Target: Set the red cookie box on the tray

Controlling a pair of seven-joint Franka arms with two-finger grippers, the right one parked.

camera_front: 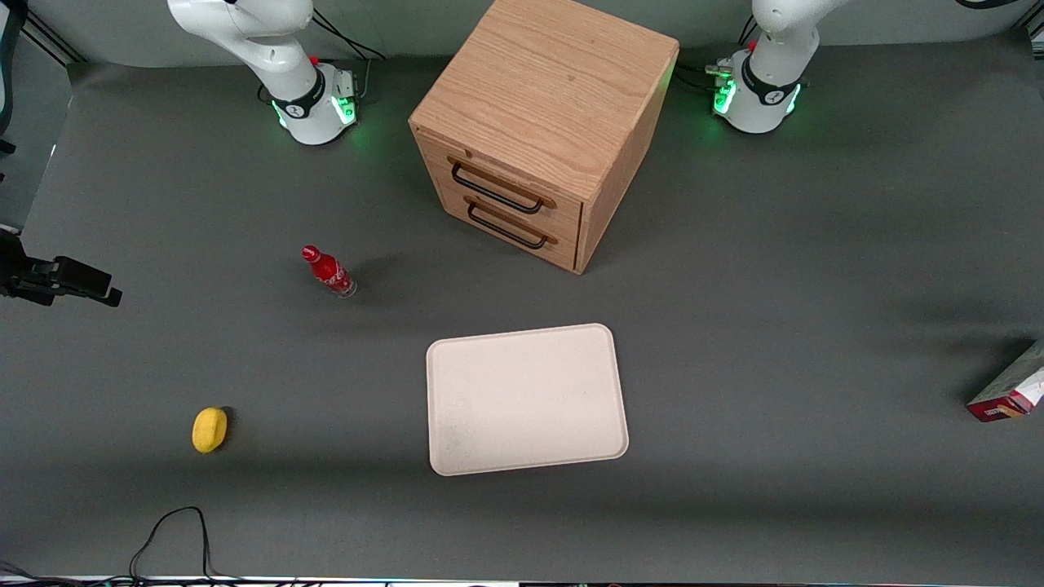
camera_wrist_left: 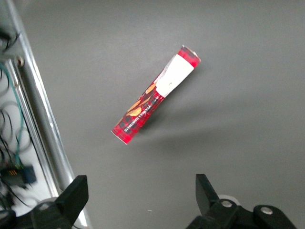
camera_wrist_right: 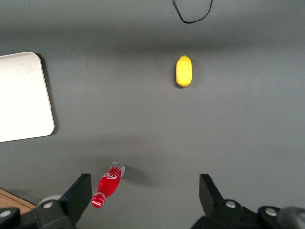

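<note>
A: Item one, the red cookie box (camera_wrist_left: 155, 95). What does each view record?

B: The left wrist view shows the whole box lying flat on the grey table (camera_wrist_left: 248, 62), set diagonally: a red end, an orange cookie picture, then a white section near the other red end. The front view catches only one end of it (camera_front: 1010, 393), cut off by the picture's edge at the working arm's end of the table, well apart from the tray (camera_front: 526, 399).

A: Item two, the gripper (camera_wrist_left: 141, 196)?

B: Seen only in the left wrist view. It hangs above the table looking down, both black fingers (camera_wrist_left: 75, 192) spread wide with nothing between them. The box lies ahead of the fingertips, clear of both, roughly centred on the gap. A metal rail (camera_wrist_left: 40, 109) and some wiring run outside one finger.

A: Legible writing?

B: White lettering runs along the box's red side, too small to read. The small red soda bottle (camera_front: 329, 272) has white script, also unreadable.

A: Remaining stock in the front view?

B: A yellow lemon (camera_front: 210, 429), then the bottle, then the cream-white tray, bare, lying in front of the wooden drawer cabinet (camera_front: 542, 122), whose two drawers have dark handles.
</note>
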